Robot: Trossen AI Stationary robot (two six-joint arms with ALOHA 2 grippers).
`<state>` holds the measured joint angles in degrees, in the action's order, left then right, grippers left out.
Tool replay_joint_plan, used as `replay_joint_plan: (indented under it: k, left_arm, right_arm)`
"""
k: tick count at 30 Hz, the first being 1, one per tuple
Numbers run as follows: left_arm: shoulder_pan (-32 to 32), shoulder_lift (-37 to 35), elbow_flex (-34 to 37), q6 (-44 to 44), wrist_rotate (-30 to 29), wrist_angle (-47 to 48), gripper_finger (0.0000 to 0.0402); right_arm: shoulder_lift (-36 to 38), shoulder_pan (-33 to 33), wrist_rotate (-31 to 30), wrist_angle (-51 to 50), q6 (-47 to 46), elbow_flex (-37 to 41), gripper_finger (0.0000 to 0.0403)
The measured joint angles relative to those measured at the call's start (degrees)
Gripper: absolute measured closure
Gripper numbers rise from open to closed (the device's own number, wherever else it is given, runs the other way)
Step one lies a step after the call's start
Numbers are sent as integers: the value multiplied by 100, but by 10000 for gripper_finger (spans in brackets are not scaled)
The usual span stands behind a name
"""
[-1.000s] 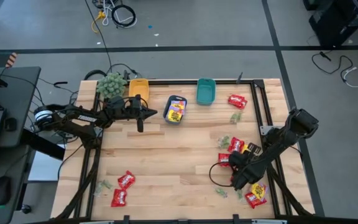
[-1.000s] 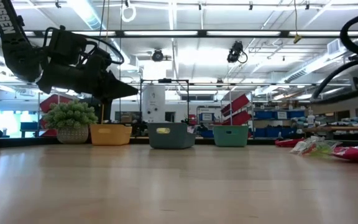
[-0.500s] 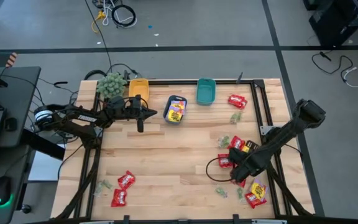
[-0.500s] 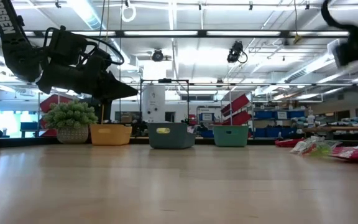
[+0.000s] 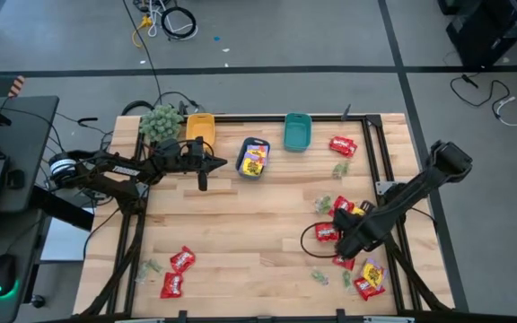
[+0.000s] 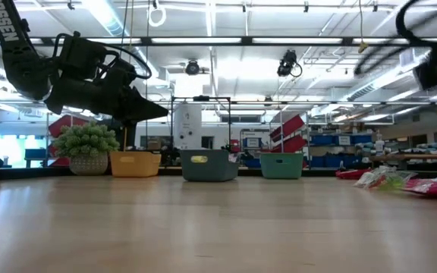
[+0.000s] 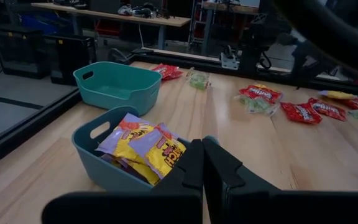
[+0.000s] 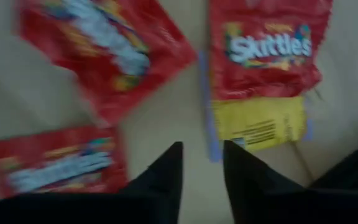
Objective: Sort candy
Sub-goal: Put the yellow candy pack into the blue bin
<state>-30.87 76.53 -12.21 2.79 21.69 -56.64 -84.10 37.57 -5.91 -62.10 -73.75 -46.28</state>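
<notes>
- Lying flat at about four o'clock on the table [image 5: 240, 215], a cluster of candy [image 5: 344, 212] shows glossy red packets, yellow ones and tiny pale green ones; more red packets [image 5: 176, 272] sit at seven o'clock, one red packet [image 5: 342, 145] at one o'clock.
- Yellow packets [image 7: 151, 144] fill the blue bin [image 5: 253, 157]; the teal bin [image 5: 296, 131] and orange bin [image 5: 200, 127] are smooth plastic, beside a fuzzy plant ball [image 5: 161, 123].
- Right gripper [image 8: 201, 163] points down over red packets [image 8: 263, 46], fingers slightly parted, holding nothing.
- Left gripper [image 7: 202, 163] hovers level at eleven o'clock, fingers pressed together, empty.
</notes>
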Motion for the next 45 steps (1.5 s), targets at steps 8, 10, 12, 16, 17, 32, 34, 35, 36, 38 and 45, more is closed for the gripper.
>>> replay_joint_plan:
  k: [8, 10, 12, 16, 17, 32, 34, 35, 36, 38, 45]
  left_arm:
    - [1, 0, 0, -101, -1, 29, 401]
    - [0, 0, 0, -98, -1, 72, 401]
    - [2, 0, 0, -97, -1, 121, 401]
    - [2, 0, 0, -92, -2, 149, 401]
    - [1, 0, 0, -92, -1, 146, 401]
    - [2, 0, 0, -85, -2, 128, 401]
    - [1, 0, 0, -85, -2, 127, 401]
    - [2, 0, 0, -83, -2, 127, 401]
    - [0, 0, 0, -70, -2, 127, 401]
    - [1, 0, 0, -33, -2, 120, 401]
    - [0, 0, 0, 54, -64, 64, 401]
  right_arm:
    - [134, -486, 18, 886, 387, 931, 244]
    - [217, -608, 77, 1117, 544, 1125, 257]
    - [249, -702, 165, 1176, 603, 1175, 283]
    - [407, -727, 173, 923, 723, 1041, 373]
    - [487, -728, 174, 911, 753, 972, 387]
    - [1208, -743, 387, 31, 357, -854, 402]
    - [1203, -900, -222, 80, 611, -1119, 402]
    - [1204, -1030, -541, 115, 738, -1219, 402]
    - [1176, -1193, -826, 137, 879, -1293, 402]
    - [1044, -1608, -1234, 308, 1308, -1413, 402]
    - [-34, -3407, -1025, 2181, 4107, -1745, 403]
